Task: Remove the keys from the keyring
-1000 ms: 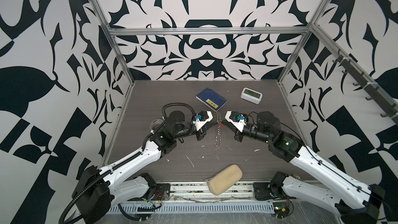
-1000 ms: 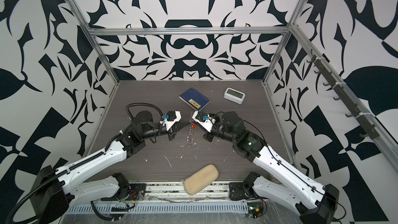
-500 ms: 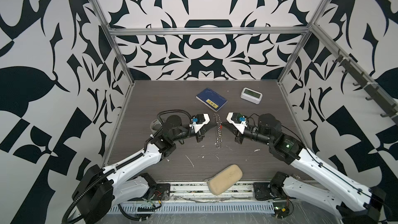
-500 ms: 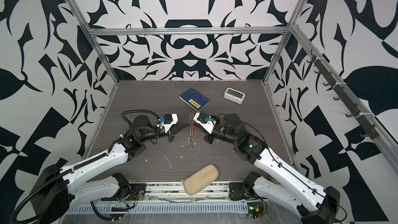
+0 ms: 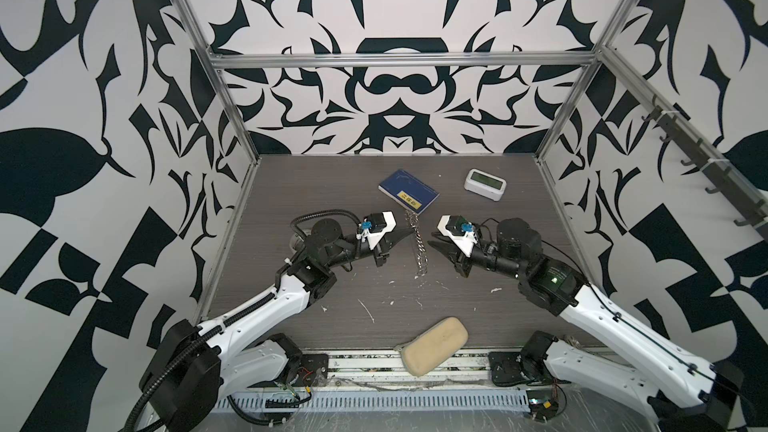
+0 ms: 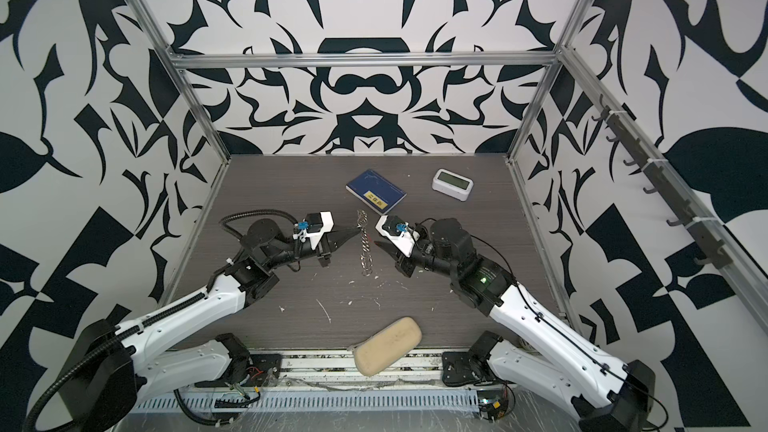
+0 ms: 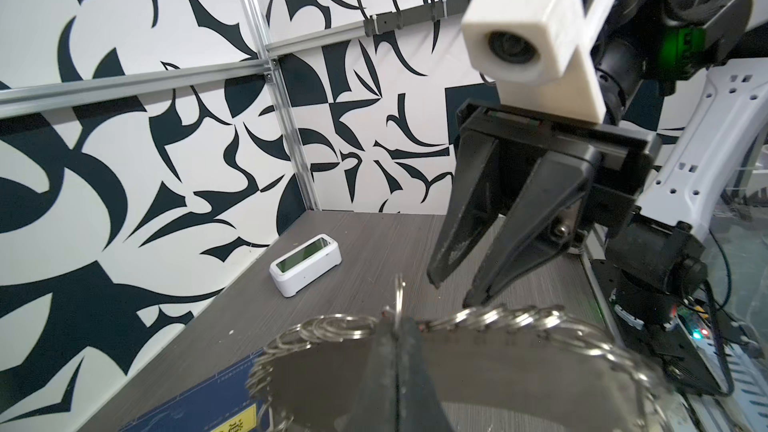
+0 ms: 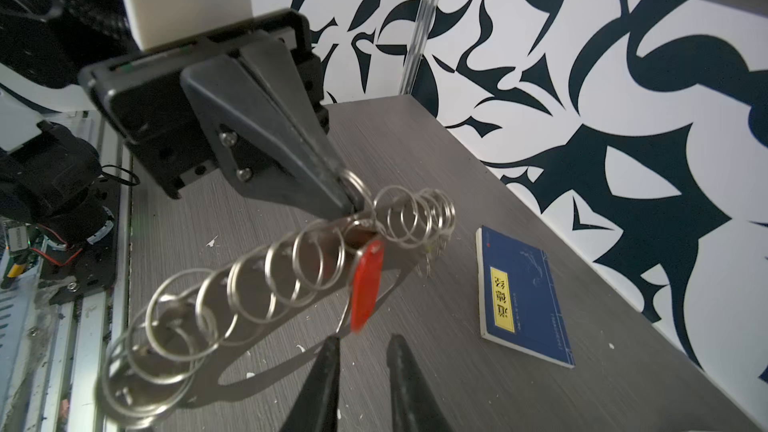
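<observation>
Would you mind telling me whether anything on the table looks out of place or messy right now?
Yes: the beige pad lies askew, overhanging the front edge of the table onto the rail, and small white scraps litter the dark surface near it. Nothing else stands out.

— Bright in here, eh? Even light from overhead; only soft shadows on the bench [image 5: 291, 201].
— Aye, and both top views bow at the edges. Up close the left gripper [image 7: 397, 328] and keyring [image 7: 490, 317] go blurry; the walls [image 7: 124, 118] behind look sharp.
</observation>
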